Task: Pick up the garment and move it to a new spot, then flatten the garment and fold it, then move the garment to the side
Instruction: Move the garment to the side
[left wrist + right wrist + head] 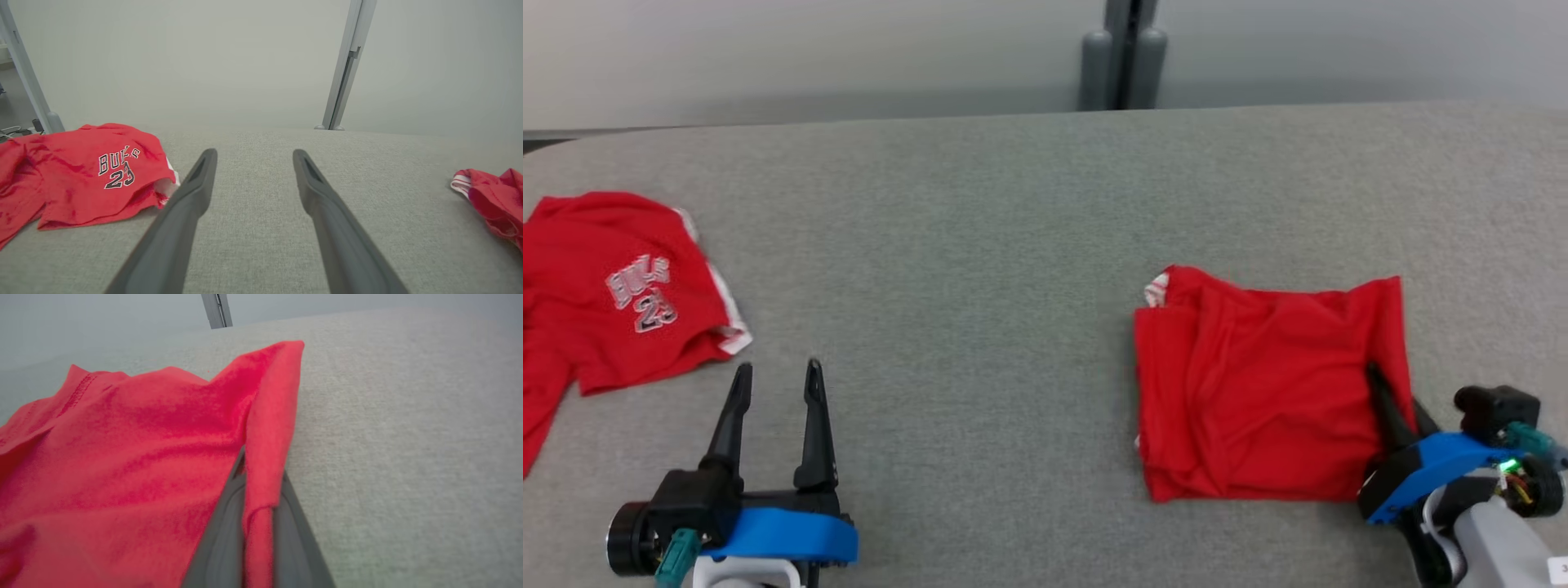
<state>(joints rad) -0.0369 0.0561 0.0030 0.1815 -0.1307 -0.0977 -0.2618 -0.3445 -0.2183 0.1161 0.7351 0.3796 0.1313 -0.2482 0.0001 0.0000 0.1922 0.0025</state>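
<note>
On the right half of the grey table (1013,245) lay the red garment (1258,384), squared up into a rough rectangle with its layers stacked and a bit of white trim peeking out at the far left corner. My right gripper (1396,396) was at its right-hand edge, near the front corner. In the right wrist view my two fingers (222,539) were clenched on a ridge of red cloth pinched up between them. My left gripper (778,367) hung released, fingers spread wide over bare table and touching nothing. Well apart to the left of it sprawled a second red jersey (629,294) with lettering and a number on it.

I judged the folding done and the last step in hand: shifting the folded piece to the side. With a hold on one edge alone, I reckoned the next move called for a low, slow drag across the felt rather than a high lift, so the layers would not slide open. I could not tell how many layers my pinch had caught, which was the risk.
</note>
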